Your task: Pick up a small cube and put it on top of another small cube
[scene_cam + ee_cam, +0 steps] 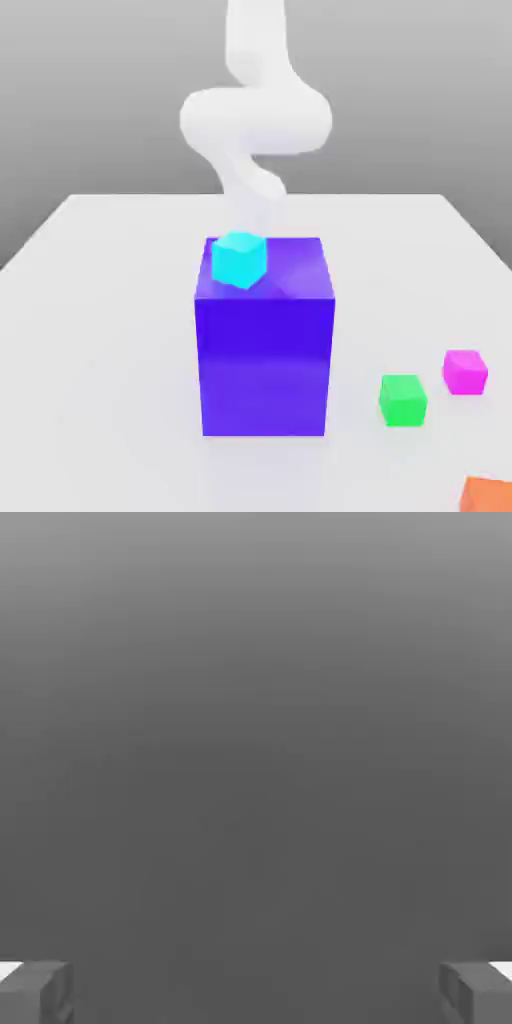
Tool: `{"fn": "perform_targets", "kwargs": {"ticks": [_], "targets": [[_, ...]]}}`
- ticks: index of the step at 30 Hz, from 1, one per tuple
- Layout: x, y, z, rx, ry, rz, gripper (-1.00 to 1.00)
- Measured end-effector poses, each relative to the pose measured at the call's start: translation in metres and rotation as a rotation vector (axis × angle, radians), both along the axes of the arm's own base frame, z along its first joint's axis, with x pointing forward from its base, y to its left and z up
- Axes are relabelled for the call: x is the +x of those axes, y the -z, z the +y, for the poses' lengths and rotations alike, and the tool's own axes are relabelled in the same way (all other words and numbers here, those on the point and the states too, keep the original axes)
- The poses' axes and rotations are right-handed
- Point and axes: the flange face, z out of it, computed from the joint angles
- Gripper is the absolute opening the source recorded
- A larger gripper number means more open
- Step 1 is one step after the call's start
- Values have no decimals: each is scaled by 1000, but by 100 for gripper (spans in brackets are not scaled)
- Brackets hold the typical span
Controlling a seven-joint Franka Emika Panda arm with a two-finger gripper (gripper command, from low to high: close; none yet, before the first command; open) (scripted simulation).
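Observation:
The small cube, magenta-pink and glossy, rests on the white table at the exterior view's right. Just to its left and a little nearer sits another small cube, bright green and the same size, a small gap apart from it. My white arm curls down behind the big blue block, well away from both cubes. In the hand view my gripper is open, its grey fingertips standing wide apart with nothing between them and plain grey beyond.
A big blue block stands mid-table with a cyan cube on its top, near the front left corner. An orange cube sits at the front right edge. The white table spreads out around them.

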Motion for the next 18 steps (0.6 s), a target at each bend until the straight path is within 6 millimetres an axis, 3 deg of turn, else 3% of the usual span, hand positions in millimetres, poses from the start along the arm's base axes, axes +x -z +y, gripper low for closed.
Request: {"fn": "perform_targets", "kwargs": {"ticks": [4,9,14,18], "targets": [[37,81,62,-87,-229,116,0],[46,186,141,-200,-514,244,0],[18,292,213,-320,-805,359,0],[-32,375,262,-427,-1060,441,0]]}}
